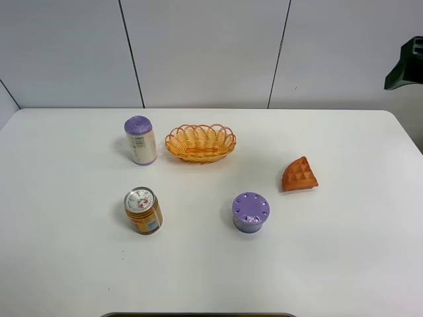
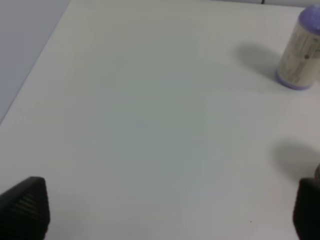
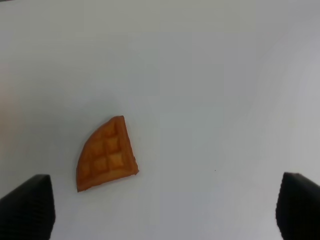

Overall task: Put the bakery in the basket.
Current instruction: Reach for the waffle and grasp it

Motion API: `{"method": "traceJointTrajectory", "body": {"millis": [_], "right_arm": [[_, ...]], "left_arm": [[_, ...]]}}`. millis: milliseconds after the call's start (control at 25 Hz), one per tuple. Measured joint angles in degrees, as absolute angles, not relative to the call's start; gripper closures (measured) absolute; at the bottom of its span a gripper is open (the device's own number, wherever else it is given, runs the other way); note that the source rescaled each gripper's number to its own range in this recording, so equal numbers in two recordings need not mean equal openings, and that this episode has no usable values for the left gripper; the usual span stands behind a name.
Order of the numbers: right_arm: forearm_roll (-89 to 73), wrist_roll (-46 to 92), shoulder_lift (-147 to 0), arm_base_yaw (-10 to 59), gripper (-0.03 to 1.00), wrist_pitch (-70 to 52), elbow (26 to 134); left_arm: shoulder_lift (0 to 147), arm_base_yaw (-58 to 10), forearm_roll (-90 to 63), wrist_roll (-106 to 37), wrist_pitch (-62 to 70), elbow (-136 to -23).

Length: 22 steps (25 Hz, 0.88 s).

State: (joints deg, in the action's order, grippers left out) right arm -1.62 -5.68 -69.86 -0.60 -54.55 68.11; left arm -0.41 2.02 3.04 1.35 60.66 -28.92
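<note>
One tabletop carries five loose things in all.

There is one bakery, a single waffle wedge toward the right edge. There is also one basket, toward the far edge.

Cylindrical containers number three:
- One tall can with a purple lid and a pale label stands toward the far edge.
- One orange can with a silver top stands nearer the front edge.
- One short purple tub, its lid pierced by a ring of small holes, also stands toward the front edge.

That makes two purple-lidded containers and one orange.

Hands number two: the left hand and the right hand. Each shows two dark fingertips set wide apart.
</note>
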Motion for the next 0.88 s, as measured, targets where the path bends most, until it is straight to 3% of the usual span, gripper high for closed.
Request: {"method": "traceJointTrajectory", "body": {"millis": [280, 880], "right_arm": [[-1.7, -9.5, -79.1, 5.1, -0.03, -50.3, 68.4], [0.5, -14.8, -92.9, 8.4, -0.03, -46.8, 68.4]], "left_arm": [[-0.4, 2.0, 3.0, 1.3, 60.7, -28.9], [-0.4, 2.0, 3.0, 1.3, 60.7, -28.9]]}}
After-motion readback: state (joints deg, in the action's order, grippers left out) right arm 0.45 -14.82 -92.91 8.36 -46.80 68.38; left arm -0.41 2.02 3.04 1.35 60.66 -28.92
